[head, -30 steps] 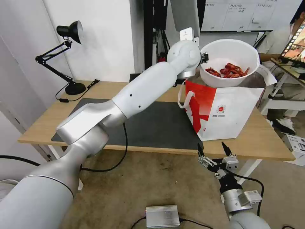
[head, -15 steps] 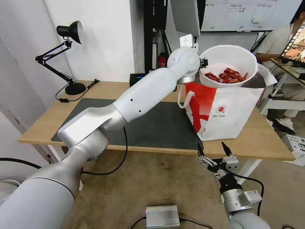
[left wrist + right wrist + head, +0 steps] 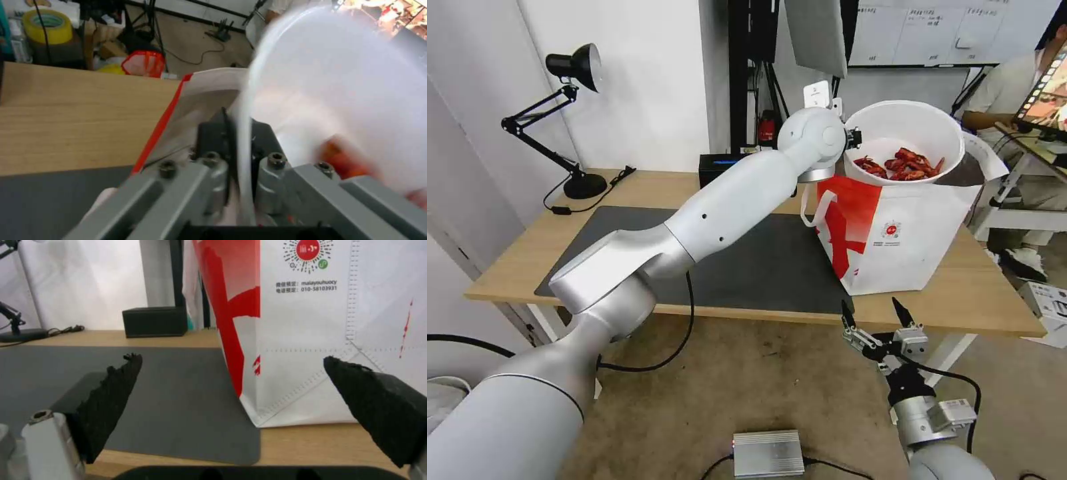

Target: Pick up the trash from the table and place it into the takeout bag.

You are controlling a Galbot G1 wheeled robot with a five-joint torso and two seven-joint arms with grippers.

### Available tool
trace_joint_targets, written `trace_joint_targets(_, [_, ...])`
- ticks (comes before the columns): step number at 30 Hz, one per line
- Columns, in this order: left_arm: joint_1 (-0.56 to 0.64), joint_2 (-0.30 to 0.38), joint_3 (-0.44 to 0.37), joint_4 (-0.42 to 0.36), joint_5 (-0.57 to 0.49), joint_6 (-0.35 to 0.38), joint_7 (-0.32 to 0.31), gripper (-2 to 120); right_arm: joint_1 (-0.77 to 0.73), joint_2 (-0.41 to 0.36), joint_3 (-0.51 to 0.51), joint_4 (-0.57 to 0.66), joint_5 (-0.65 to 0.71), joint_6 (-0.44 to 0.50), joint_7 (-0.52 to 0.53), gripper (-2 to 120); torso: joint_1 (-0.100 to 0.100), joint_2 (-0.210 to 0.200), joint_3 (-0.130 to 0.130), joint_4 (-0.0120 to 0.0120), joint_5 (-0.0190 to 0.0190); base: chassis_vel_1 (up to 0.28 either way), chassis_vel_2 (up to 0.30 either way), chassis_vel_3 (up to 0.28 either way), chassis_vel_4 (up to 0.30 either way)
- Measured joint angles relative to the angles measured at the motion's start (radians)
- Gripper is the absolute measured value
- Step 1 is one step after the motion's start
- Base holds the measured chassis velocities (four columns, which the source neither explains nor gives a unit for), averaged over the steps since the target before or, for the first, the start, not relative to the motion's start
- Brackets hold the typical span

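left end effector (image 3: 238,146): clamped on rim of white bowl (image 3: 904,143) | bowl: lowered over the last second, now partly sunk into mouth of takeout bag (image 3: 907,233) on bench (image 3: 994,297) | release judged near | right end effector (image 3: 875,313): spread wide, parked in front of bench edge

Left arm (image 3: 727,200): smooth white shell w/ silver-grey joints, black cable. Right gripper (image 3: 875,312): black ridged fingers (image 3: 111,396), grey mount w/ hex screws.

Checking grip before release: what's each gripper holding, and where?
Left gripper holds the white bowl by its rim, above the bag. Right gripper holds nothing, jaws open.
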Motion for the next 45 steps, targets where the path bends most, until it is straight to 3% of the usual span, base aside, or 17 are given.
trace_joint_targets(13, [0.007,0.008,-0.001,-0.018,0.0,0.001,0.014,56,0.0,0.0,0.0,0.0,0.0,0.0,0.0,100,0.0,0.0,0.0,0.0,0.0,0.0,0.0,0.0,0.0])
trace_joint_targets(16, [0.011,0.013,-0.001,-0.031,0.005,0.001,0.029,71,0.0,0.0,0.0,0.0,0.0,0.0,0.0,100,0.0,0.0,0.0,0.0,0.0,0.0,0.0,0.0,0.0])
trace_joint_targets(21, [0.015,0.028,0.002,-0.055,0.024,-0.006,0.057,86,0.0,0.0,0.0,0.0,0.0,0.0,0.0,100,0.0,0.0,0.0,-0.0001,0.0,0.0,0.0,0.0,0.0])
trace_joint_targets(24, [0.027,0.061,0.01,-0.087,0.081,-0.026,0.123,97,0.0,0.0,0.0,0.0,0.0,0.0,0.0,100,0.0,0.0,0.0,-0.0001,0.0,0.0,0.0,0.0,0.0])
trace_joint_targets(26, [0.033,0.077,0.012,-0.098,0.112,-0.036,0.156,99,0.0,0.0,0.0,0.0,0.0,0.0,0.0,100,0.0,0.0,0.0,-0.0001,0.0,0.0,0.0,0.0,0.0])
trace_joint_targets(28, [0.051,0.117,0.016,-0.124,0.186,-0.067,0.225,100,0.0,0.0,0.0,0.0,0.0,0.0,0.0,100,0.0,0.0,0.0,-0.0001,-0.0001,0.0,0.0,0.0,0.0])
trace_joint_targets(29, [0.051,0.117,0.016,-0.124,0.186,-0.067,0.225,100,0.0,0.0,0.0,0.0,0.0,0.0,0.0,100,0.0,0.0,0.0,-0.0001,-0.0001,0.0,0.0,0.0,0.0])
trace_joint_targets(32, [0.087,0.176,0.017,-0.156,0.299,-0.115,0.314,100,0.0,0.0,0.0,0.0,0.0,0.0,0.0,100,0.0,0.0,0.0,0.0002,-0.0003,0.0,0.0,0.0,0.0])
trace_joint_targets(34, [0.098,0.189,0.015,-0.161,0.328,-0.13,0.339,100,0.0,0.0,0.0,0.0,0.0,0.0,0.0,100,0.0,0.0,0.0,0.0002,-0.0003,0.0,0.0,0.0,0.0])
trace_joint_targets(36, [0.139,0.223,-0.003,-0.173,0.423,-0.18,0.418,100,0.0,0.0,0.0,0.0,0.0,0.0,0.0,100,0.0,0.0,0.0,0.0001,-0.0002,0.0,0.0,0.0,0.0])
trace_joint_targets(45, [0.264,0.32,-0.067,-0.234,0.569,-0.296,0.558,100,0.0,0.0,0.0,0.0,0.0,0.0,0.0,100,0.0,0.0,0.0,0.0001,-0.0003,0.0,0.0,0.0,0.0])
